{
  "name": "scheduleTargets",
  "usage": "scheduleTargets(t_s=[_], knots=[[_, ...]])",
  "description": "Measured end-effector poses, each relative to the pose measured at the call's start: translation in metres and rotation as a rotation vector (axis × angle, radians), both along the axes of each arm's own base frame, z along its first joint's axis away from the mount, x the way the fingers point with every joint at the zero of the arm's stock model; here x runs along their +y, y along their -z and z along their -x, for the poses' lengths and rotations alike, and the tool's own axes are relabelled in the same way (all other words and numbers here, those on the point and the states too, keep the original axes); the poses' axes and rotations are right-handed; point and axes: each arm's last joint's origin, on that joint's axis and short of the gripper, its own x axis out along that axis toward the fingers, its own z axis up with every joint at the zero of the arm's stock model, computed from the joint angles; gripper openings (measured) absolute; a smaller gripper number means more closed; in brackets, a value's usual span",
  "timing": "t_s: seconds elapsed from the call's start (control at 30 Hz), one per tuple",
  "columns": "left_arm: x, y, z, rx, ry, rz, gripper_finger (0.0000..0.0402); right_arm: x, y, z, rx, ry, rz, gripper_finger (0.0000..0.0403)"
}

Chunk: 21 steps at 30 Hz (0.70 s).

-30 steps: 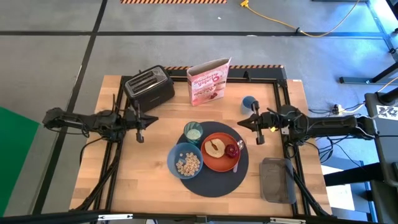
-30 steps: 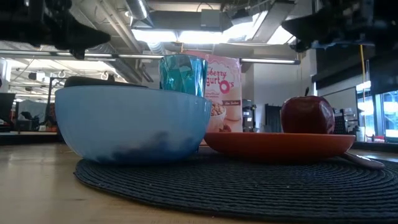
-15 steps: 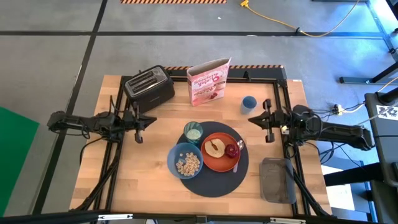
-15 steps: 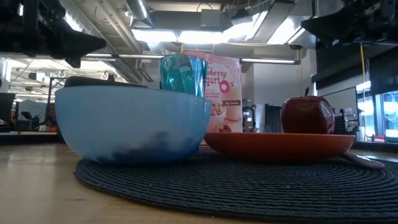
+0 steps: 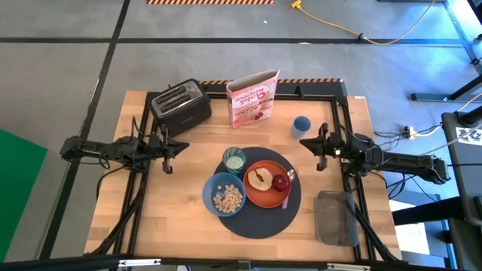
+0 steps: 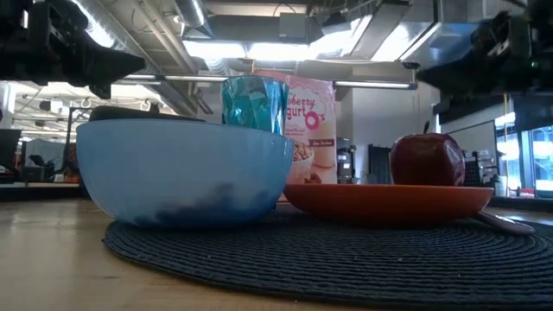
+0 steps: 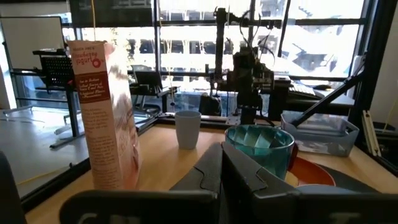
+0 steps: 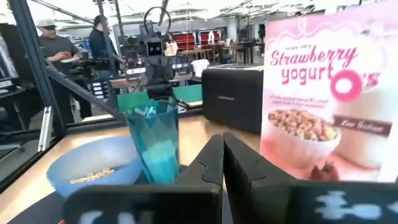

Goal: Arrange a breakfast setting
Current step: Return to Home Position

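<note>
L hand [image 5: 179, 147] closed, well off mat [image 5: 265, 221], R hand [image 5: 306, 143] closed, near mat edge

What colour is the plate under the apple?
Orange. The plate shows best in the high view.

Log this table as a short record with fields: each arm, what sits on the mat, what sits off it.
left gripper: shut, empty, above the table's left side
right gripper: shut, empty, above the table's right side
mat: carries bowl, plate, glass, spoon
bowl: cereal inside, left of the plate
plate: holds toast and apple
glass: at the plate's far-left
spoon: along the plate's right edge
off the mat: toaster, cereal box, small blue cup, grey tray
</note>
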Motion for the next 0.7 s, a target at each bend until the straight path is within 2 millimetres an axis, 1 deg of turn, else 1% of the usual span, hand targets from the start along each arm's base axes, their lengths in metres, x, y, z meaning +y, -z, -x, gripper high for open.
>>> scheduleTargets(t_s=[0.07,0.17,0.3,0.47,0.7], knots=[[0.0,-0.001,0.001,-0.018,0.0,0.005,0.0002,0.0,0.007,0.0,-0.004,-0.012,-0.018,0.0],[0.0,-0.004,0.002,-0.05,0.002,0.015,0.0002,0.002,0.009,0.0,0.012,-0.059,-0.037,0.0],[0.0,-0.004,0.002,-0.047,0.005,0.015,0.0002,0.004,0.011,0.0,0.03,-0.131,-0.012,0.0],[-0.001,-0.001,0.002,-0.019,0.051,0.025,0.0002,0.004,0.013,0.004,0.052,-0.116,0.01,0.0],[-0.001,0.006,0.001,0.042,0.057,0.065,0.0002,0.005,0.012,0.005,0.04,-0.13,0.051,0.0]])
